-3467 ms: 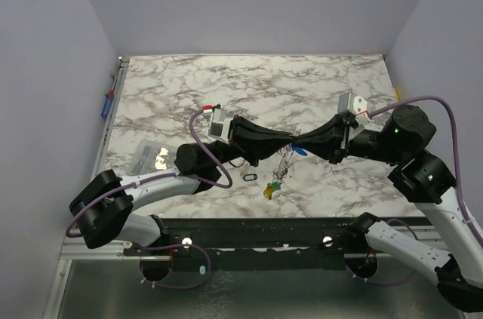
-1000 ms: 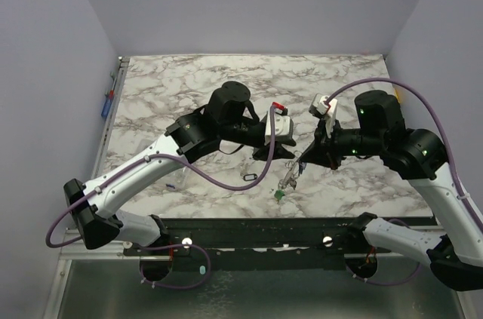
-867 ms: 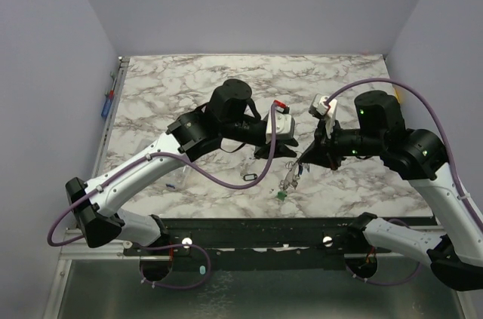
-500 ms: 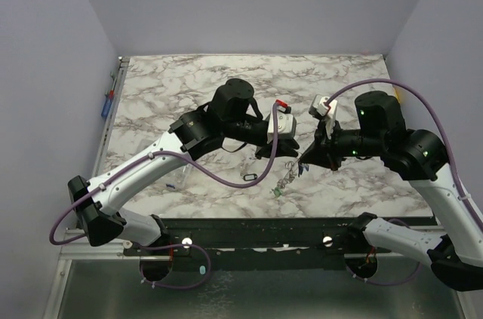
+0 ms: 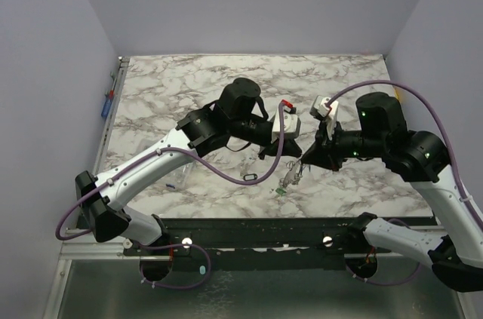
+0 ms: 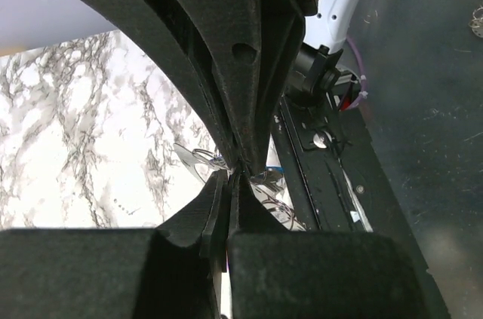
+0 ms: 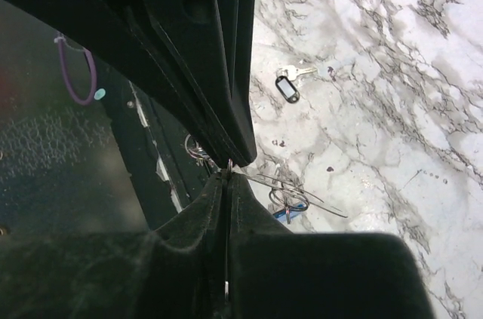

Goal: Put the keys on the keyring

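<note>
keyring point(image 5: 291, 176) hanging between the two tools
it's a thin silvery wire loop near the front edge of the tabletop point(image 5: 189, 85), keys point(image 5: 280, 191) with green and blue tags dangling from it. right tool point(image 5: 305, 159) is clamped on the wire; left tool point(image 5: 295, 154) is closed too, we can't tell on what.

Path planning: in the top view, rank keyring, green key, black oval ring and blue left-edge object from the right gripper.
From the right gripper:
1. keyring, at its fingertips
2. green key, just near-left
3. black oval ring, farther left
4. blue object, left table edge
</note>
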Available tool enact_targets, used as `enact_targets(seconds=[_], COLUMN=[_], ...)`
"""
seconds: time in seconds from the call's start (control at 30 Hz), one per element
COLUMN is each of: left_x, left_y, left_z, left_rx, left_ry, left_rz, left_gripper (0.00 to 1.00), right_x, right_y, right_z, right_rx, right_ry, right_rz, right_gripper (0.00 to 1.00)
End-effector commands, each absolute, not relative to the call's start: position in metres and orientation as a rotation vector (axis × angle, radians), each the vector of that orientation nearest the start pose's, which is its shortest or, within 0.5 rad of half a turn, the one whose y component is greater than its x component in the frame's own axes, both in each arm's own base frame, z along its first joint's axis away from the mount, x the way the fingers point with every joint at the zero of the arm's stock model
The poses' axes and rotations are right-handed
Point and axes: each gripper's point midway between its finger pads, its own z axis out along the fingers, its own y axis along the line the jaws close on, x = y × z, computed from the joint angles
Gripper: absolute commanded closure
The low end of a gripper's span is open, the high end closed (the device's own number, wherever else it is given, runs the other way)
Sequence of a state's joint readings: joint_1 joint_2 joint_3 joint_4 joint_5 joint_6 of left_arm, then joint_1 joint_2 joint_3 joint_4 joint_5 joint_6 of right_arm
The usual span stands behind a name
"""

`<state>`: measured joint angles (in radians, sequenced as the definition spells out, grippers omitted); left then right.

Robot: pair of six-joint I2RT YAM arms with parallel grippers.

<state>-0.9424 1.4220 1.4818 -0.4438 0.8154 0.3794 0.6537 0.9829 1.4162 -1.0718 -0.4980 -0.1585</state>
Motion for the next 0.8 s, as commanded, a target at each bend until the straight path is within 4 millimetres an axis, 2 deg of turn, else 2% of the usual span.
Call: enact_targets(seconds=[0.0, 0.03, 0.13, 0.17, 0.3, 0.4, 0.47, 0.6, 0.77], left_x=[0.136, 0.137, 0.137, 0.136, 0.123, 0.116, 0.114, 0.104, 0.097], left_y=[-0.395, -0.395, -0.39, -0.387, -0.362, -0.352, -0.349, -0.34, -0.334], left_z=[0.359, 0.364, 0.391, 0.403, 0.449, 0.455, 0.457, 0.465, 0.467], left_rx=[1.589, 1.556, 1.41, 1.35, 1.125, 1.083, 1.065, 1.02, 1.016], left_ry=[1.079, 1.072, 1.012, 0.98, 0.806, 0.752, 0.724, 0.656, 0.622], left_rz=[-1.176, -1.177, -1.207, -1.23, -1.337, -1.358, -1.368, -1.41, -1.424], left_gripper=[1.0, 1.0, 1.0, 1.0, 1.0, 1.0, 1.0, 1.0, 1.0], right_x=[0.139, 0.141, 0.141, 0.14, 0.136, 0.125, 0.119, 0.125, 0.135], right_y=[0.202, 0.201, 0.192, 0.187, 0.168, 0.175, 0.184, 0.194, 0.2], right_z=[0.337, 0.343, 0.366, 0.375, 0.412, 0.424, 0.422, 0.409, 0.413], right_rx=[-1.092, -1.056, -0.942, -0.896, -0.731, -0.738, -0.78, -0.795, -0.778], right_ry=[1.845, 1.823, 1.708, 1.666, 1.501, 1.433, 1.416, 1.419, 1.371], right_rz=[0.805, 0.798, 0.778, 0.767, 0.749, 0.829, 0.883, 0.909, 0.906], right_gripper=[0.8, 0.6, 0.24, 0.21, 0.22, 0.28, 0.32, 0.39, 0.44])
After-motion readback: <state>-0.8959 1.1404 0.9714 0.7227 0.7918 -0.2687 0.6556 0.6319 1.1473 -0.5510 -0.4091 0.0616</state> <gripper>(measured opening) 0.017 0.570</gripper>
